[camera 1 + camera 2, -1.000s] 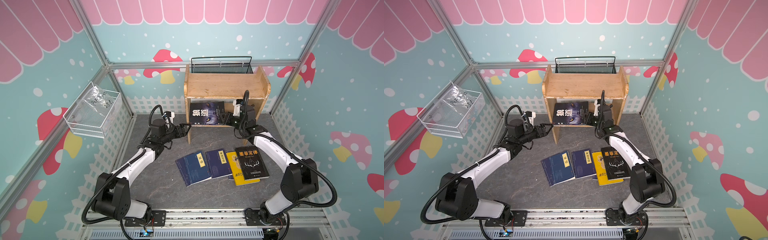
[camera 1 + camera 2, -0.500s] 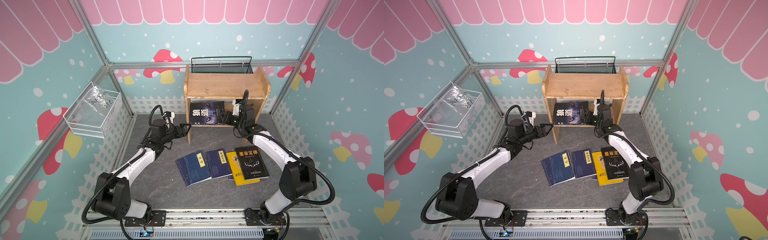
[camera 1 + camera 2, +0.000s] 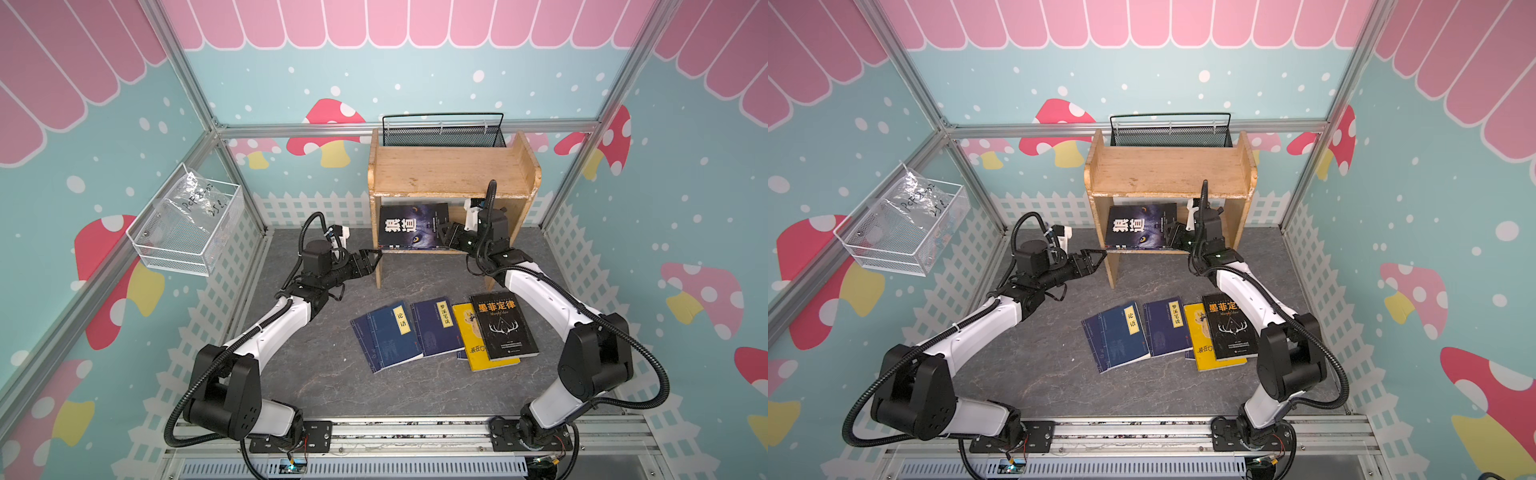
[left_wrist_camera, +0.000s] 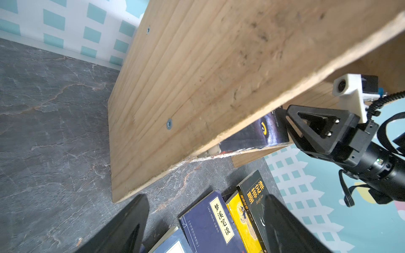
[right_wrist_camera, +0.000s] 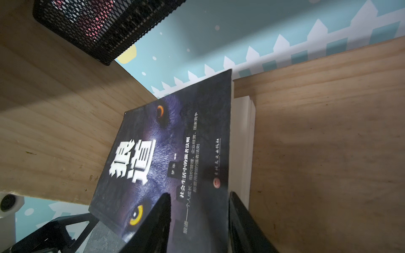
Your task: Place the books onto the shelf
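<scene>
Wolf-eye book [image 3: 413, 226] is lying flat inside the shelf [image 3: 449, 174]; navy books [image 3: 392, 338], yellow book [image 3: 467, 328] and antler book [image 3: 505, 328] are lying overlapped.

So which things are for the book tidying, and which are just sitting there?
For the job: wolf-eye book, navy books, yellow book, antler book, wooden shelf.
Just lying about: black mesh basket, white wire basket.

I read 狼道 on the wolf-eye book [image 3: 413, 226]; 墨菲定律 on the antler book [image 3: 505, 328]; 论语 labels the outer navy book [image 3: 392, 338], 梦溪笔谈 the middle navy book [image 3: 436, 328]. I can't read the handwriting on the plastic bag [image 3: 195, 203].
</scene>
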### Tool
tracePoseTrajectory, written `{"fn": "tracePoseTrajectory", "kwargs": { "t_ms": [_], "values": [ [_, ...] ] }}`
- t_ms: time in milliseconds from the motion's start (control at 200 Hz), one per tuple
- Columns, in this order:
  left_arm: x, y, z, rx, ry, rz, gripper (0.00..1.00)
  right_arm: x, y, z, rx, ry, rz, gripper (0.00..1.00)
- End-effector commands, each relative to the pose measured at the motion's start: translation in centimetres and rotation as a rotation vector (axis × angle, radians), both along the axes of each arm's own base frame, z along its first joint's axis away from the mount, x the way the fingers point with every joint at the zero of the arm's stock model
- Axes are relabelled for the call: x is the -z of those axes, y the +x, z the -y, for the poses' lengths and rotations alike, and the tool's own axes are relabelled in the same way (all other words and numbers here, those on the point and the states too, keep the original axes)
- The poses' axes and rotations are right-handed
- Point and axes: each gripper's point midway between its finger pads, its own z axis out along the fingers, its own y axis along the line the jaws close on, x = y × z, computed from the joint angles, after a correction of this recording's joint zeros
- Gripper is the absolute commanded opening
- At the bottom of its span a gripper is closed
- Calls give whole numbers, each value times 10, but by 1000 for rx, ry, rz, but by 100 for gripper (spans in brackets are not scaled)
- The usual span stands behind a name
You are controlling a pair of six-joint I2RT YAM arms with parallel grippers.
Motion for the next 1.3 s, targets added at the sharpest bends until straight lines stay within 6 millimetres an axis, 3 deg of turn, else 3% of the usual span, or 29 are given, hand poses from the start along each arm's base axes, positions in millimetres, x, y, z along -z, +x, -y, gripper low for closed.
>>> {"fn": "tracePoseTrajectory", "kwargs": {
  "t_ms": [0,160,235,340,555,715,831,976,1141,1296],
  "values": [
    [-2,-4,-2,-7,8,12,85,-12,-4,-17,-46,22,46,48],
    [-1,-7,-4,-13,14,9,86,-18,-5,-12,-22,12,64,57],
    [0,-9,-5,-15,18,6,86,-21,-5,-12,-30,0,78,72],
    [1,-13,-9,-25,37,3,87,-27,-5,-9,-16,-19,90,80],
    [3,-22,-16,-49,61,-4,95,-34,-18,8,37,-46,109,84],
    [16,-35,-23,-62,80,-51,96,-33,-38,17,42,-59,103,84],
    [37,-53,-28,-66,103,-131,96,-16,-63,15,2,-25,46,84],
    [70,-90,-33,-70,150,-259,95,15,-109,11,-44,-18,-22,81],
    [93,-131,-13,-23,112,-343,96,46,-163,-13,-155,-15,-60,81],
    [124,-147,4,-34,56,-441,96,97,-186,-33,-236,28,-149,81]
  ]
}}
